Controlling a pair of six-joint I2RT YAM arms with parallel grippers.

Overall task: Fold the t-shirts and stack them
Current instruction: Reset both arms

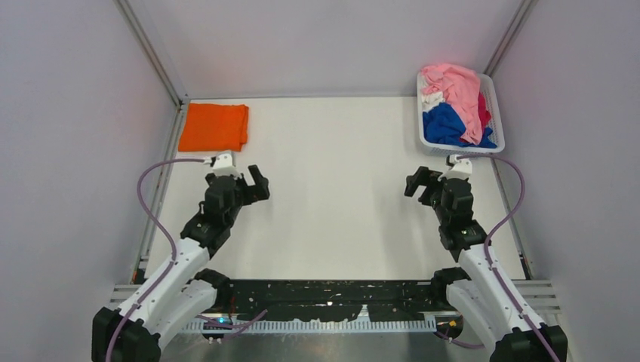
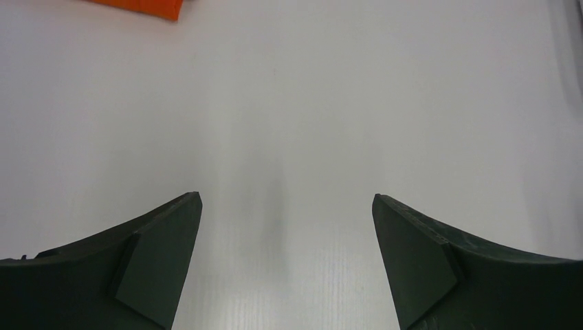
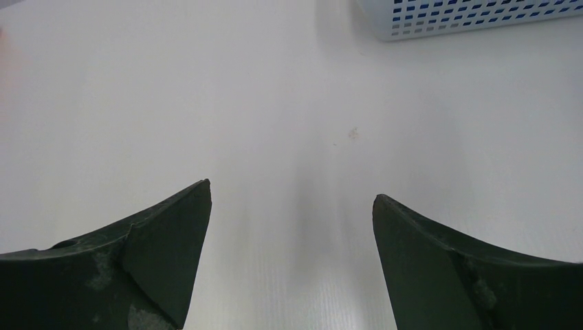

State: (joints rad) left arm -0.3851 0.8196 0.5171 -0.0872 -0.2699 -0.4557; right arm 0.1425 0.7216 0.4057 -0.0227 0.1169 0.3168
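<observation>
A folded bright orange t-shirt point(image 1: 213, 126) lies flat at the far left of the table; its corner shows at the top of the left wrist view point(image 2: 141, 7). A pink t-shirt point(image 1: 456, 89), a royal blue one point(image 1: 445, 124), a white one point(image 1: 432, 98) and a magenta one point(image 1: 484, 109) are heaped in the white mesh basket point(image 1: 460, 149) at the far right. My left gripper point(image 1: 258, 183) is open and empty, near side of the orange shirt and to its right. My right gripper point(image 1: 417, 183) is open and empty, just in front of the basket.
The basket's wall shows at the top of the right wrist view point(image 3: 467, 17). Grey enclosure walls point(image 1: 68, 136) stand on three sides. A black rail point(image 1: 324, 298) runs along the near edge between the arm bases.
</observation>
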